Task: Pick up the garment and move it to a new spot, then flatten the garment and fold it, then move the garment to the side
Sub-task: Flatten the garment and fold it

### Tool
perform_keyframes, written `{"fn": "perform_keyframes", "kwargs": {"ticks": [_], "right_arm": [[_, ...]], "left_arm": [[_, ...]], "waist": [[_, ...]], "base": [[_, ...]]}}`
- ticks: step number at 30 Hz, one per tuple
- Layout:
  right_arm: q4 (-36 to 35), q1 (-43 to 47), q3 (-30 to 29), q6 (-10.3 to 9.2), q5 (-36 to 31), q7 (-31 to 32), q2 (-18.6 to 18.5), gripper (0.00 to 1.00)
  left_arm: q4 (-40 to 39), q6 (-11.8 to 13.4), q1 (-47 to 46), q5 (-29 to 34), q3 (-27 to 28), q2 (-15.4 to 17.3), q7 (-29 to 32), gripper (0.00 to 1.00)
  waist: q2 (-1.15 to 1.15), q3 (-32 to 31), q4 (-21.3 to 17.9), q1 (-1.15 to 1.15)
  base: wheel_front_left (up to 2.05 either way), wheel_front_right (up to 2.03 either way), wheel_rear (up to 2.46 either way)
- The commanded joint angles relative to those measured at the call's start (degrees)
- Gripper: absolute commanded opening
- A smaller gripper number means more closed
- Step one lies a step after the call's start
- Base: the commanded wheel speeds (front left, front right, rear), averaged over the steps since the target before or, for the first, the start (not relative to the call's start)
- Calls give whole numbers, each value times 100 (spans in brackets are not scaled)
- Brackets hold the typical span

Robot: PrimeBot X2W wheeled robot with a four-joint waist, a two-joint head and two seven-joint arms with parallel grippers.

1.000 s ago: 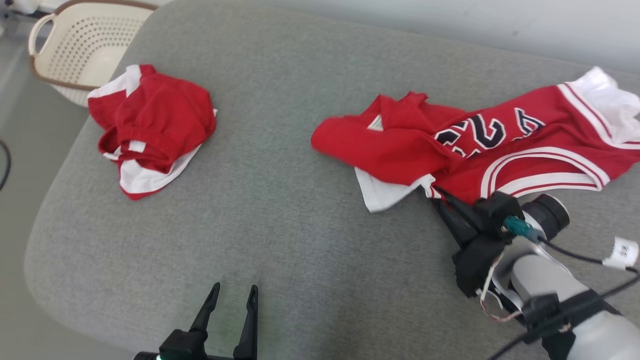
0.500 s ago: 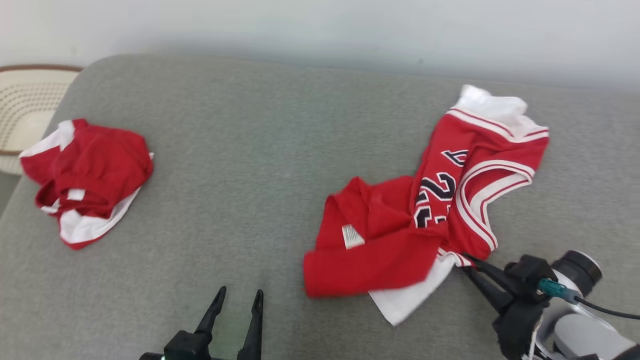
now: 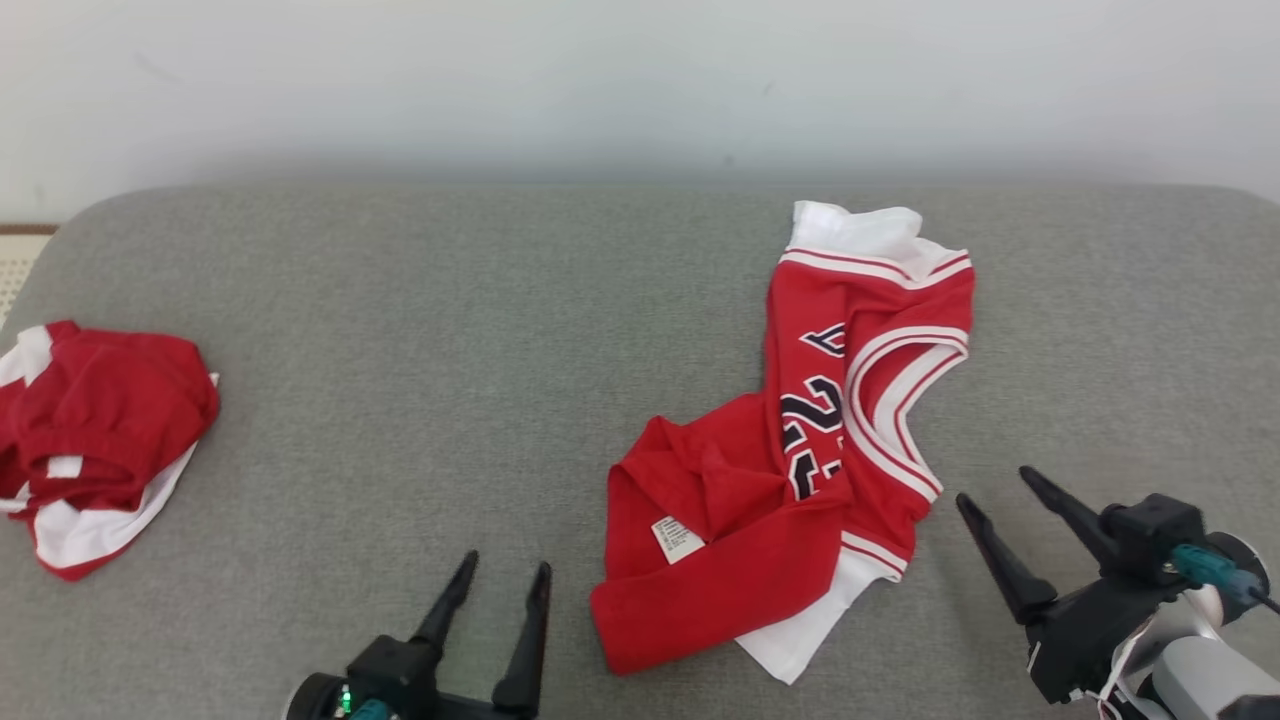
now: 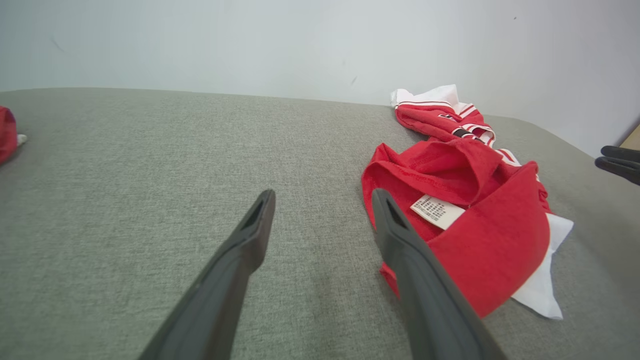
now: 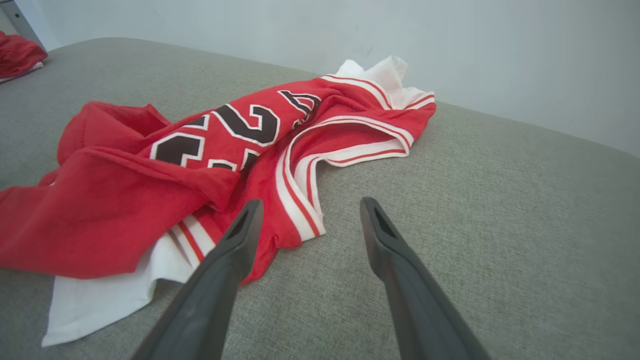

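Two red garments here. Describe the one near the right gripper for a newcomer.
On the grey cushion, look at the right half, beside the open right gripper. The jersey lies crumpled there. Unlike the red bundle at far left, it shows dark numerals, striped white trim and a white label.

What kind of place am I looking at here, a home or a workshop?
Probably a home-style room, or a mock-up of one: a broad grey cushion, like a sofa or bed, against a plain pale wall, with a red jersey and another crumpled red garment lying on it.
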Motion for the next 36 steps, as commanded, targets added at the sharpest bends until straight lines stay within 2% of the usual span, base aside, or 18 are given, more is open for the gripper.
{"fn": "perform_keyframes", "kwargs": {"ticks": [1, 6, 12, 20, 28, 29, 30, 31, 32, 36], "right_arm": [[-70, 171, -225, 2, -114, -3, 104, 100], [-318, 549, -989, 2, -478, -3, 427, 100], [-517, 678, -1342, 2, -710, -3, 700, 100], [-629, 736, -1532, 2, -858, -4, 962, 100], [-581, 745, -1565, 2, -899, -4, 1073, 100], [-581, 733, -1573, 2, -893, -4, 1081, 100], [-578, 720, -1583, 2, -892, -4, 1086, 100], [-576, 707, -1597, 2, -900, -4, 1092, 100], [-576, 702, -1613, 2, -901, -4, 1102, 100], [-560, 728, -1713, 2, -878, -4, 1127, 100]], "left_arm": [[100, -64, -119, -49, -69, 5, -25, 100], [657, -194, -602, -39, -332, 6, -23, 100], [1333, -162, -1232, -6, -499, 5, -23, 100], [1807, -67, -1779, -312, -375, 9, -24, 100], [2621, -136, -2110, -698, -624, 5, -13, 100], [2659, -146, -2160, -707, -665, 5, -12, 97], [2687, -142, -2196, -708, -688, 6, -12, 41], [2676, -149, -2228, -671, -724, 7, -13, 14], [2657, -160, -2248, -676, -742, 9, -13, 0], [2238, -122, -2333, -545, -599, 7, -18, 0]], "waist": [[0, -78, -135, 1], [0, 13, -397, 1], [0, 266, -730, 1], [0, 591, -1158, 1], [0, 677, -1296, 1], [0, 691, -1296, 1], [0, 704, -1293, 1], [0, 714, -1283, 1], [0, 721, -1271, 1], [0, 751, -1194, 1]], "base": [[0, 0, 0], [0, 0, 0], [0, 0, 0], [0, 0, 0], [0, 0, 0], [0, 0, 0], [0, 0, 0], [0, 0, 0], [0, 0, 0], [0, 0, 0]]}}
